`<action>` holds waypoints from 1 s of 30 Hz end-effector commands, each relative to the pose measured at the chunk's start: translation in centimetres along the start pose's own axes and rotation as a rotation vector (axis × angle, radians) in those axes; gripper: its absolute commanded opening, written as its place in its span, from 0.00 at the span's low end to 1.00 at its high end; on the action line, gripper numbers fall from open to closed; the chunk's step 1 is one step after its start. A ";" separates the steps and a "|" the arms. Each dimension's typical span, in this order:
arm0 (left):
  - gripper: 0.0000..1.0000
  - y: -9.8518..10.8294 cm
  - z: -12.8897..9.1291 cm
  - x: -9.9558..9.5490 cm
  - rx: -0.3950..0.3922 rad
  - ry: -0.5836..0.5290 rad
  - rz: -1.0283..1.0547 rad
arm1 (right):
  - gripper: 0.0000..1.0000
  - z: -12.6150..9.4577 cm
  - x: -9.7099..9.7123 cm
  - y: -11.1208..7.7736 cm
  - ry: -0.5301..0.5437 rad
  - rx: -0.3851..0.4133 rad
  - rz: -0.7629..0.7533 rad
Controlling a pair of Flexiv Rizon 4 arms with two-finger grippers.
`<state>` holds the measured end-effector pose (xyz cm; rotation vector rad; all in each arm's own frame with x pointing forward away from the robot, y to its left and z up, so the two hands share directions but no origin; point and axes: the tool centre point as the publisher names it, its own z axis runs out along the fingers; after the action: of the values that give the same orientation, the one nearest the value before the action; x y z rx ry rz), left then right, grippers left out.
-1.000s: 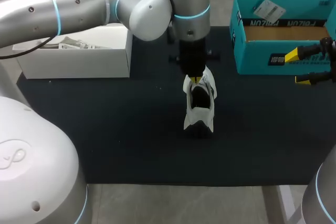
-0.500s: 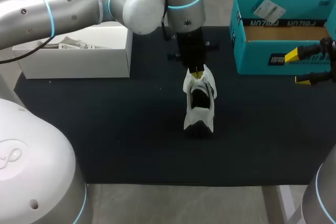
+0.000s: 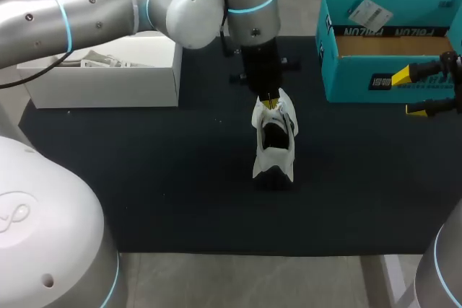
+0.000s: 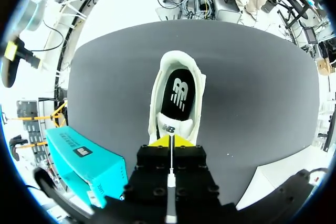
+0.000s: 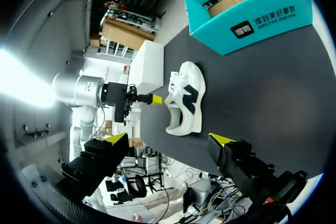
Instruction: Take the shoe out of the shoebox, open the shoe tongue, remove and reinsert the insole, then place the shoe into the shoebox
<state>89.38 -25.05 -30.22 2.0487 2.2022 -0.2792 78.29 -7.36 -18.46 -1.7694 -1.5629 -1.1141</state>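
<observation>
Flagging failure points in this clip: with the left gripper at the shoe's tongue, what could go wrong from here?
1. Nothing steadies the shoe: the right gripper hangs open over by the shoebox, so a pull on the tongue may drag or tip it.
2. The left gripper sits right at the laces and could snag them.

Left arm reaching down with a pinch, right arm off to the side with fingers wide.
The silver left arm [image 3: 108, 5] reaches past the middle, and its black, yellow-tipped left gripper [image 3: 271, 102] points straight down, tips pinched on the white shoe tongue [image 4: 169, 128]. The right gripper [image 3: 410, 93] lies level at the right edge, fingers spread apart.
</observation>
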 end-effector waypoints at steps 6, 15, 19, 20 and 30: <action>0.00 -0.6 0.1 0.7 0.108 0.193 -0.867 | 1.00 0.0 0.0 -0.1 -0.003 -0.001 0.001; 0.00 -0.9 0.1 1.1 0.074 0.216 -1.022 | 1.00 0.0 0.0 -0.1 -0.003 -0.001 0.001; 0.00 -0.9 0.1 1.1 0.074 0.216 -1.022 | 1.00 0.0 0.0 -0.1 -0.003 -0.001 0.001; 0.00 -0.9 0.1 1.1 0.074 0.216 -1.022 | 1.00 0.0 0.0 -0.1 -0.003 -0.001 0.001; 0.00 -4.2 -1.3 1.0 0.031 0.147 -1.399 | 1.00 0.0 0.0 -0.1 -0.003 -0.001 0.001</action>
<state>85.98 -24.37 -29.82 0.9506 3.1387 -0.2575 78.29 -7.35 -18.46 -1.7694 -1.5629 -1.1141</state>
